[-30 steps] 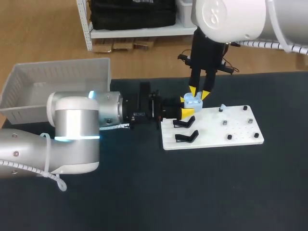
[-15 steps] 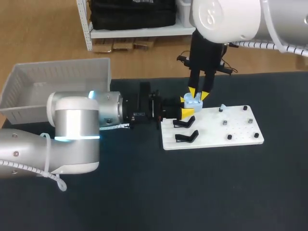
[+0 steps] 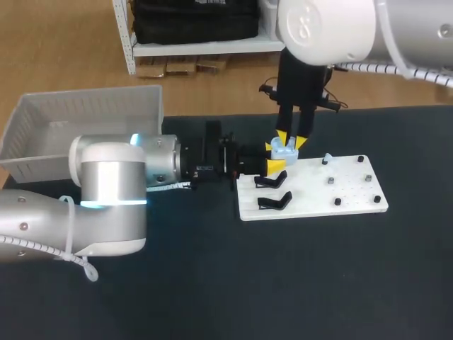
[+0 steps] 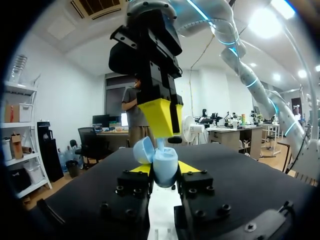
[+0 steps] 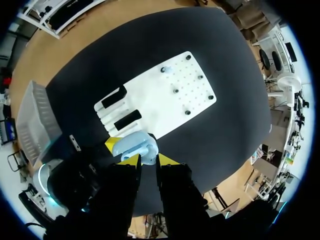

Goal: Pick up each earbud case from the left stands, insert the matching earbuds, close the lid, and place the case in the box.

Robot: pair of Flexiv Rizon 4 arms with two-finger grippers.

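Pale blue plastic marks the earbud case (image 3: pixel 285 149) in the head view. It sits over the far left corner of the white board (image 3: pixel 354 195), pinched in the left tool (image 3: pixel 274 156), which reaches in level from the left. The case's mouth faces up. The right tool (image 3: pixel 291 139) hangs straight down onto it; whether that tool grips anything I cannot tell. Two black stands (image 3: pixel 273 201) lie just nearer on the board. Dark pegs (image 3: pixel 338 202) dot its right half, with a small pale-blue piece (image 3: pixel 327 159) by its far edge. The black surface (image 3: pixel 283 283) runs wide from the board to the near edge. The white box (image 3: pixel 85 127) stands at the far left edge, well apart from the board, beyond the left arm (image 3: pixel 106 191).

In the left wrist view the earbud case (image 4: pixel 165 159) stands upright between the yellow tips of the left tool (image 4: pixel 164 169), both pressed to its sides. The lid (image 4: pixel 143 150) is swung open to one side. The right tool (image 4: pixel 161 120) comes down right over the mouth.

In the right wrist view the earbud case (image 5: pixel 134 145) lies just under the right tool (image 5: pixel 145 160), held across by the left tool (image 5: pixel 140 151). Its longer side looks to run across the line from one of those tips to the other. Ahead lies the board (image 5: pixel 160 97) with its stands (image 5: pixel 127 120), and dark surface (image 5: pixel 215 150) shows on every side of it. The box (image 5: pixel 37 120) sits off beside the left arm.
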